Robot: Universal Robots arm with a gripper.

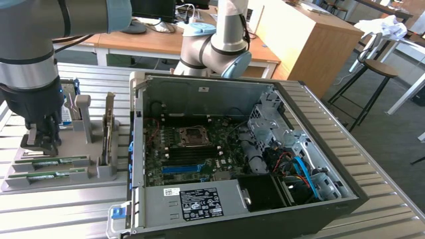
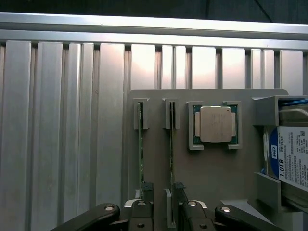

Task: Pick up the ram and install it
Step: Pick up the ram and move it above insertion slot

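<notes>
— so, where is the ram [image 1: 50,162] sitting?
— on its edge in a slot of the grey holder [image 1: 99,172]. the holder lies on the slatted table [image 1: 40,209], at 9 o'clock from the case [image 1: 199,97] in the exterior view. a 2nd stick [image 1: 47,175] lies parallel just beside the ram, at 6 o'clock from it in that view.
— and the gripper [image 1: 41,144]?
— it hangs over the holder, pointing straight down. its tips are toward the ram's 9 o'clock end in the exterior view.
— open or closed?
— parted, and gripping nothing. in the wrist view its 2 dark fingers [image 2: 147,188] stand apart. the ram's near end runs into the gap between them, closer to one finger than the other. i cannot tell whether that finger touches it. the ram sits down in its slot, far end tucked in the holder's notch.
— what else is on the holder?
— the 2nd stick ends beside the outer face of the other finger. on the ram's opposite side a square silver processor [image 2: 215,124] rests in a framed pocket. beyond that a drive [image 2: 293,159] with a blue label stands in a bracket.
— and the case?
— it lies on its side, open, with the board [image 1: 199,159] facing up. the socket [image 1: 192,135] is at 12 o'clock on the board. a power supply [image 1: 192,199] with a white label sits at 6 o'clock from the board.
</notes>
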